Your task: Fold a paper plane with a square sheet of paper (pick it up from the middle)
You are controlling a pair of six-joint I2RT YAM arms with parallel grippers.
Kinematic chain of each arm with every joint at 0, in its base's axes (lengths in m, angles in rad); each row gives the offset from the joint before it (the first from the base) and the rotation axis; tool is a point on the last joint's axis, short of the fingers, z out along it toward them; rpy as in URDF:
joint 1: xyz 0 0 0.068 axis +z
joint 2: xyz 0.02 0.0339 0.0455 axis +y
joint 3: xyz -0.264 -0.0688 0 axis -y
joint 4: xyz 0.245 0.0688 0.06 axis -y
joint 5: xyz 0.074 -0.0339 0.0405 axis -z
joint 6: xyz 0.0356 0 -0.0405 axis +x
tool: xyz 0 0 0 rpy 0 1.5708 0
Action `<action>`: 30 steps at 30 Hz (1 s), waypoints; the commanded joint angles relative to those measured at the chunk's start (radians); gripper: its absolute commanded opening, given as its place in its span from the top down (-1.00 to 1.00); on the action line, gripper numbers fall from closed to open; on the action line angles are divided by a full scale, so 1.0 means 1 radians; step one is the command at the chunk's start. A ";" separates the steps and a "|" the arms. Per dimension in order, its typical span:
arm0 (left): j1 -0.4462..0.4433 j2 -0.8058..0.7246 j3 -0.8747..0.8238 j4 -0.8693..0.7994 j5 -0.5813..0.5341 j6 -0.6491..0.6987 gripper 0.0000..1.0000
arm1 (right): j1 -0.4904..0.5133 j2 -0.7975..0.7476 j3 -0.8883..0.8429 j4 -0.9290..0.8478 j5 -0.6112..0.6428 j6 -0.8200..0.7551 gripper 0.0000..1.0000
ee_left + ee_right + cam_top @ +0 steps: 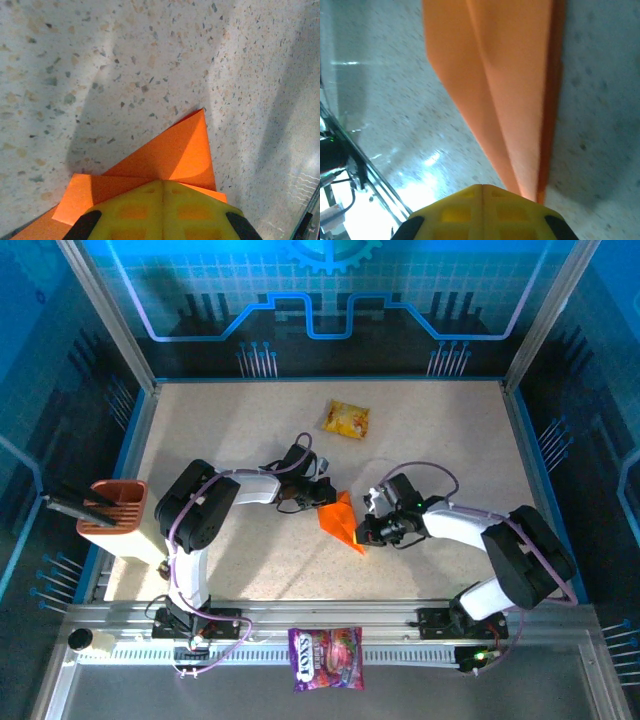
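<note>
White brand lettering on the purple printed bag [327,658] by my near rail, seems to read FOX'S, smaller print beneath too blurred for me, printing on the yellow snack packet [346,419] unreadable
</note>
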 commanded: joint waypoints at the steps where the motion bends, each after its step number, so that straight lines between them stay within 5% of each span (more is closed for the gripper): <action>1: 0.017 0.043 -0.021 -0.077 -0.067 0.027 0.86 | 0.007 0.071 0.079 -0.012 -0.032 -0.011 0.92; 7: 0.017 0.041 -0.019 -0.090 -0.070 0.033 0.86 | 0.015 0.165 0.038 0.032 -0.032 -0.005 0.91; 19: 0.017 0.046 -0.020 -0.091 -0.066 0.035 0.86 | 0.001 -0.027 -0.207 0.031 -0.004 -0.003 0.90; 30: 0.017 0.043 -0.007 -0.097 -0.051 0.032 0.86 | -0.005 -0.089 -0.034 0.011 0.000 -0.008 0.84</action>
